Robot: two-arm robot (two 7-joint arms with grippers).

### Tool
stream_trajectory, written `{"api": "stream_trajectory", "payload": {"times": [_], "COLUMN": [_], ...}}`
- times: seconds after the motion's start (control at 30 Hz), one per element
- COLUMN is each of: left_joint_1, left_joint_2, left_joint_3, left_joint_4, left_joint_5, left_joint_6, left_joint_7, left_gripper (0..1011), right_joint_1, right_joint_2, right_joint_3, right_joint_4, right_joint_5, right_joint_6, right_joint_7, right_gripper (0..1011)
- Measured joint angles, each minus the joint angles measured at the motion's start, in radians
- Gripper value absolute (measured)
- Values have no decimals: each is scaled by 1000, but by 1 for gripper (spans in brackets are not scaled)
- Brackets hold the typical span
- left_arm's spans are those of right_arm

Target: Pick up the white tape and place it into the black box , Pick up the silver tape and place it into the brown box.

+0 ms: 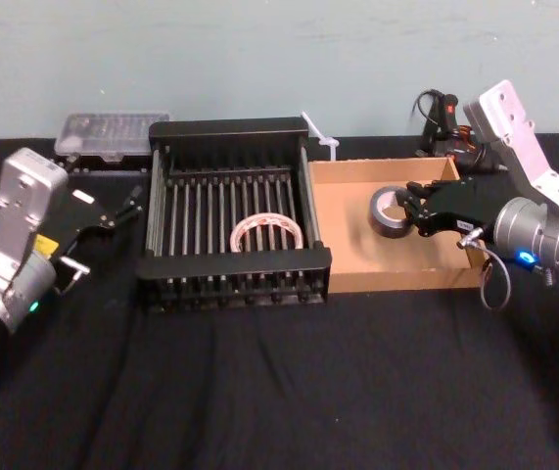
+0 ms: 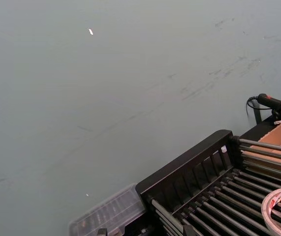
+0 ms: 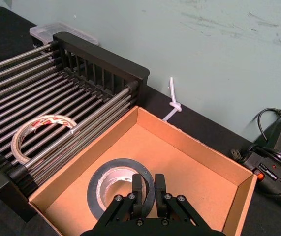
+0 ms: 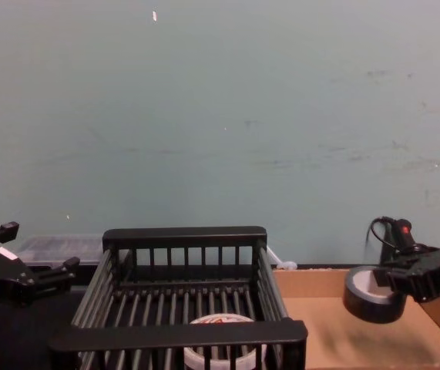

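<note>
The silver tape [image 1: 389,211] hangs tilted inside the brown box [image 1: 387,281], and my right gripper [image 1: 411,208] is shut on its rim. In the right wrist view the two fingers [image 3: 139,186] pinch the roll's near wall [image 3: 111,183] above the cardboard floor [image 3: 179,162]. From the chest the roll [image 4: 372,297] sits just above the box floor [image 4: 343,339]. The white tape [image 1: 266,233] lies flat on the bars of the black box [image 1: 230,129], toward its front right. My left gripper [image 1: 127,208] stands open, left of the crate and holding nothing.
A clear plastic case [image 1: 113,132] lies behind the crate's left corner. A black corded tool [image 1: 441,122] rests behind the brown box, and a knotted white cord [image 1: 320,137] pokes up between the two boxes. Black cloth stretches bare in front.
</note>
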Motion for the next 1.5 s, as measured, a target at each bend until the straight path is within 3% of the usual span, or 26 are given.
{"api": "stream_trajectory", "payload": {"times": [0.13,1.0,1.33,1.5], "left_joint_1": [0,0,0,0], "left_joint_2": [0,0,0,0], "left_joint_3": [0,0,0,0], "left_joint_4": [0,0,0,0], "left_joint_5": [0,0,0,0], "left_joint_6": [0,0,0,0], "left_joint_7": [0,0,0,0], "left_gripper": [1001,1001,1001,1001], "right_joint_1": [0,-1,-4,-39], "right_joint_2": [0,1,1,-5], "right_joint_3": [0,-1,0,20], "right_joint_4": [0,-1,-5,-45], "right_joint_5": [0,2,-1,-41], "right_joint_6": [0,0,-2,-40], "right_joint_7": [0,1,-3,-63], "right_gripper": [179,978,1002,1002]}}
